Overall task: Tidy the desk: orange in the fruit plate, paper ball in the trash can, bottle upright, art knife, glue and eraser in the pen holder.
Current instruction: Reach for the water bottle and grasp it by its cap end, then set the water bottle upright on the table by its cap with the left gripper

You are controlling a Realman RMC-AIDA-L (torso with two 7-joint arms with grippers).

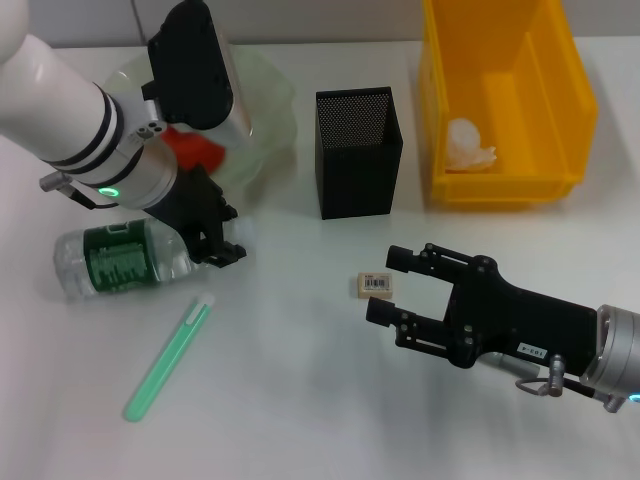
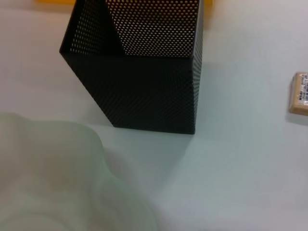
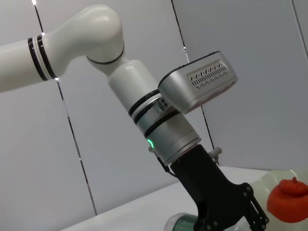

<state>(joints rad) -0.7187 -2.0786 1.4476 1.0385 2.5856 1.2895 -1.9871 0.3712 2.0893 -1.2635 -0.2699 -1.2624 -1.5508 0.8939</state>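
A clear bottle with a green label (image 1: 120,258) lies on its side at the left. My left gripper (image 1: 215,240) is down at its cap end, touching or just over it. The orange (image 1: 195,150) sits in the pale green fruit plate (image 1: 265,100) behind the left arm. My right gripper (image 1: 386,285) is open, with its fingertips well above the table near the small tan eraser (image 1: 374,283). A green pen-shaped tool (image 1: 168,358) lies at the front left. The black mesh pen holder (image 1: 358,150) stands in the middle. The paper ball (image 1: 468,145) lies in the yellow bin (image 1: 560,110).
The left wrist view shows the pen holder (image 2: 144,91), the plate's rim (image 2: 48,178) and the eraser (image 2: 301,94). The right wrist view shows the left arm's gripper (image 3: 226,202), the orange (image 3: 288,199) and the bottle (image 3: 185,225).
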